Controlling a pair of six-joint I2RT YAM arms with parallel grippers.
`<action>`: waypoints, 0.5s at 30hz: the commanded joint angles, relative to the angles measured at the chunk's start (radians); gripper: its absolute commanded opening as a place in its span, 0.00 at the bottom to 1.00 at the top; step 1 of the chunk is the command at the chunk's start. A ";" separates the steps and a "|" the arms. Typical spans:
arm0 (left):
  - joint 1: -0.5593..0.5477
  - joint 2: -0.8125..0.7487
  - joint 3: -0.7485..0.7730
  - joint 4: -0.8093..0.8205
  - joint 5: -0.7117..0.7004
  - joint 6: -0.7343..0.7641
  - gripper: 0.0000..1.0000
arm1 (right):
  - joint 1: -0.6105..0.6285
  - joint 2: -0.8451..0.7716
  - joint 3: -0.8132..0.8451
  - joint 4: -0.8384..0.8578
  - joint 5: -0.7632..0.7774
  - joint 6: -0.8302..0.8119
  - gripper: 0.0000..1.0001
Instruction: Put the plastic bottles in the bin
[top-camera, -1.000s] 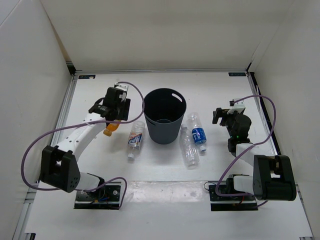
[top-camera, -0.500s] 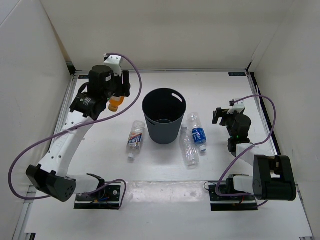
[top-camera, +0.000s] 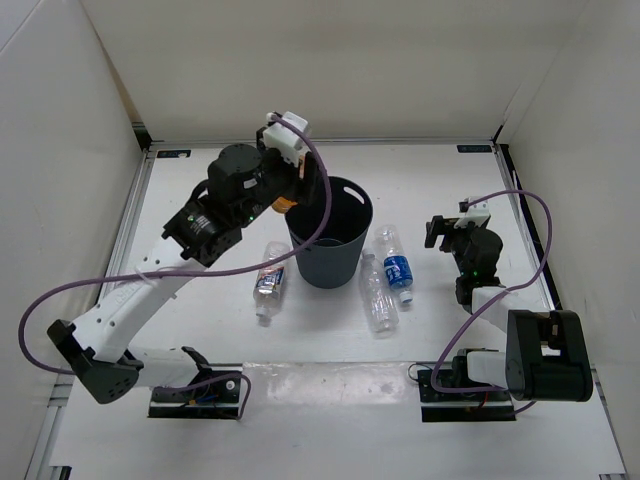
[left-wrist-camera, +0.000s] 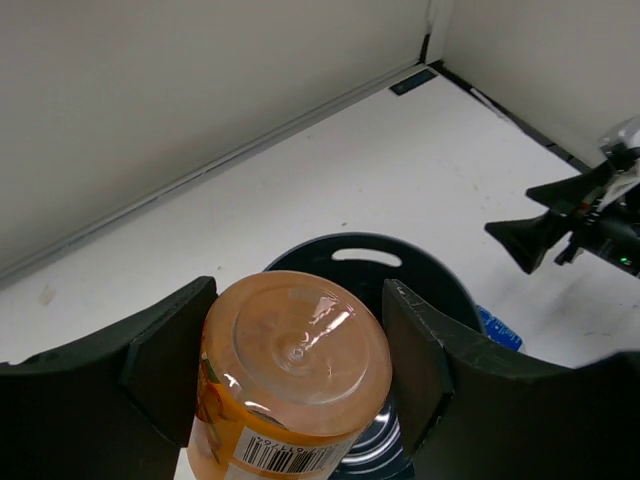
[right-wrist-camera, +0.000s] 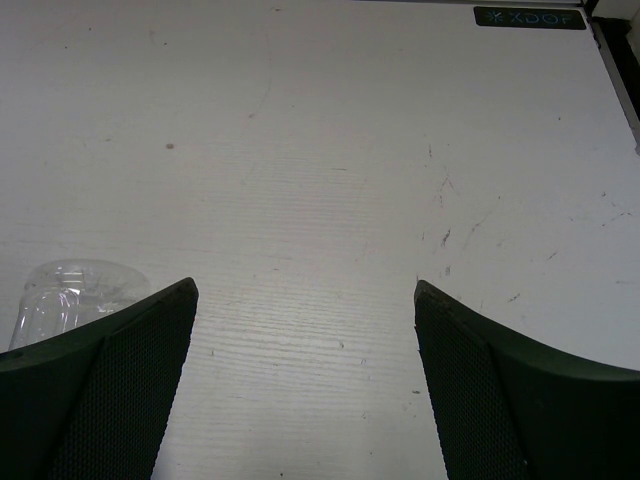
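Observation:
My left gripper is shut on the orange bottle and holds it raised at the left rim of the dark grey bin. In the left wrist view the orange bottle sits base-up between my fingers, with the bin open below it. A bottle with a multicoloured label lies left of the bin. A blue-label bottle and a plain clear bottle lie right of it. My right gripper is open and empty; its wrist view shows a clear bottle end at the left.
White walls enclose the table on the left, back and right. The left arm's purple cable loops over the left side. Both arm bases stand at the near edge.
My left gripper has carried the orange bottle, already held above the table left of the bin, further up and right to the bin's rim. The right arm has not moved.

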 joint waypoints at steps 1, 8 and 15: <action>-0.065 0.008 0.014 0.094 -0.041 0.070 0.33 | 0.001 0.001 0.026 0.025 0.014 0.003 0.90; -0.135 0.094 0.024 0.167 -0.021 0.119 0.43 | 0.003 0.001 0.026 0.027 0.016 0.006 0.90; -0.121 0.143 -0.018 0.233 0.030 0.096 1.00 | 0.001 0.000 0.024 0.024 0.014 0.006 0.90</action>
